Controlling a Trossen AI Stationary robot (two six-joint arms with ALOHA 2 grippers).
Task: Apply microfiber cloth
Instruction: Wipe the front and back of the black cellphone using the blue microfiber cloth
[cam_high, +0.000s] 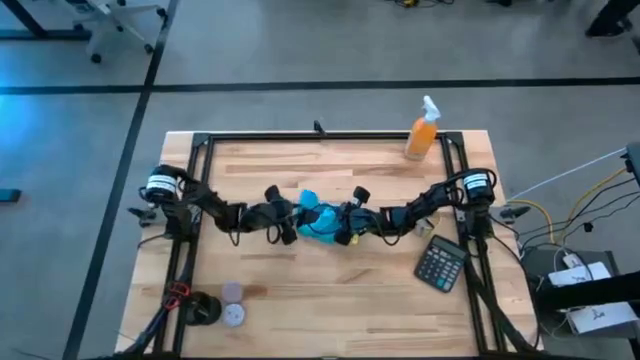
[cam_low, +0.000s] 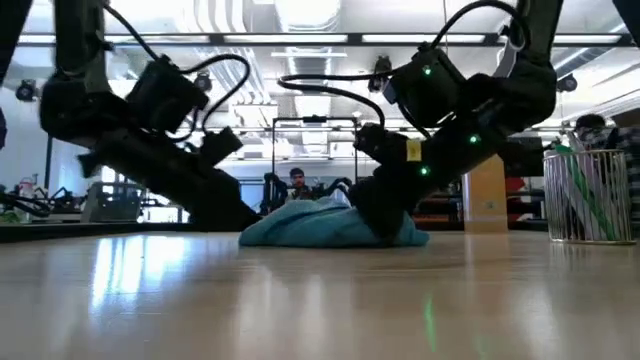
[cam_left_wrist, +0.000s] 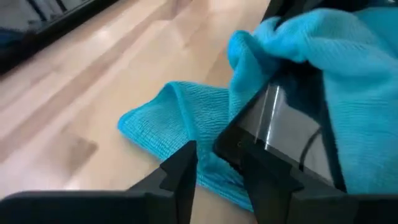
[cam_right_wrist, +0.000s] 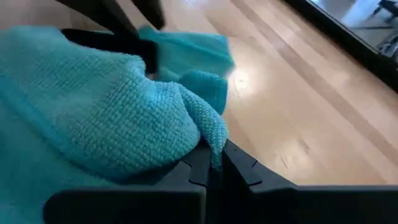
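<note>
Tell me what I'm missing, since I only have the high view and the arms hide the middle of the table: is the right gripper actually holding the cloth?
Observer: Yes. In the right wrist view the right gripper has its fingers pinched on a fold of the microfiber cloth.
Operator: And what is the left one on?
Observer: In the left wrist view the left gripper is at the corner of the black phone, with its fingers apart.
Operator: Is the phone covered?
Observer: Partly. The cloth drapes over its far part; the glossy screen near the left fingers is still bare.
</note>
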